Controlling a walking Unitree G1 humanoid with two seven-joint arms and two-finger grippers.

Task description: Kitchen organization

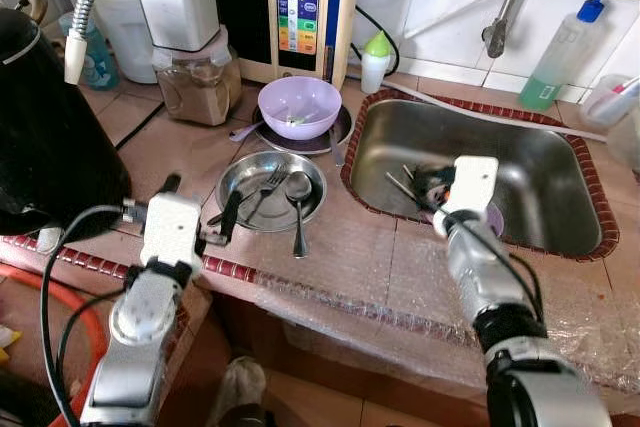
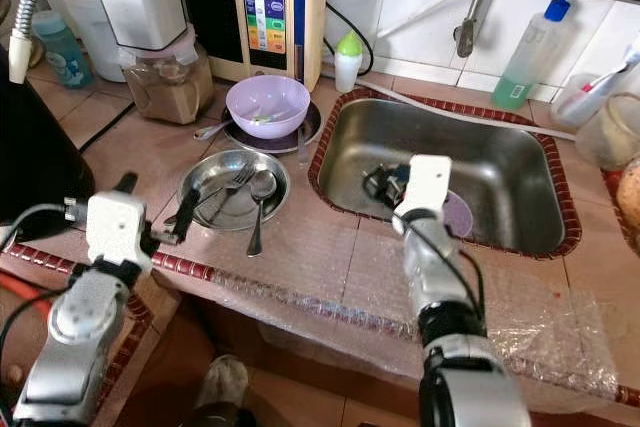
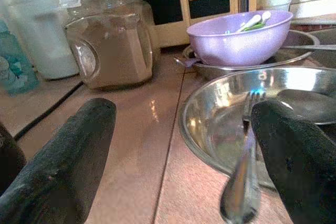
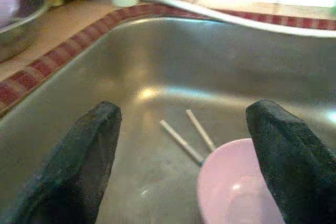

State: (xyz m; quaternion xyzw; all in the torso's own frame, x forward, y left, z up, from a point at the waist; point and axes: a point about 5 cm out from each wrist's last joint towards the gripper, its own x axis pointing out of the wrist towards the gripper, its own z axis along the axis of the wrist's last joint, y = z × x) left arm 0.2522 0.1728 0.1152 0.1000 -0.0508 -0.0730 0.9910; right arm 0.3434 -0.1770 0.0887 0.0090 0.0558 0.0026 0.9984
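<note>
Right gripper (image 4: 184, 150), fingers apart, hangs in the sink (image 1: 560, 162) over a pink bowl (image 4: 239, 184) and chopsticks (image 4: 186, 135). Left gripper (image 3: 178, 156), also apart, straddles a fork (image 3: 244, 171) at the steel bowl (image 1: 240, 182). Nothing gathered yet; most sorting seems left.

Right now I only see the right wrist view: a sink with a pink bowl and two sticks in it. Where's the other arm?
Observer: The left gripper is open at the near edge of a steel bowl on the counter, left of the sink.
Operator: Is anything in that bowl?
Observer: A fork and a spoon; the fork's handle points toward the left gripper.
Operator: Any more dishes?
Observer: A purple bowl sits on a steel plate behind the steel bowl.
</note>
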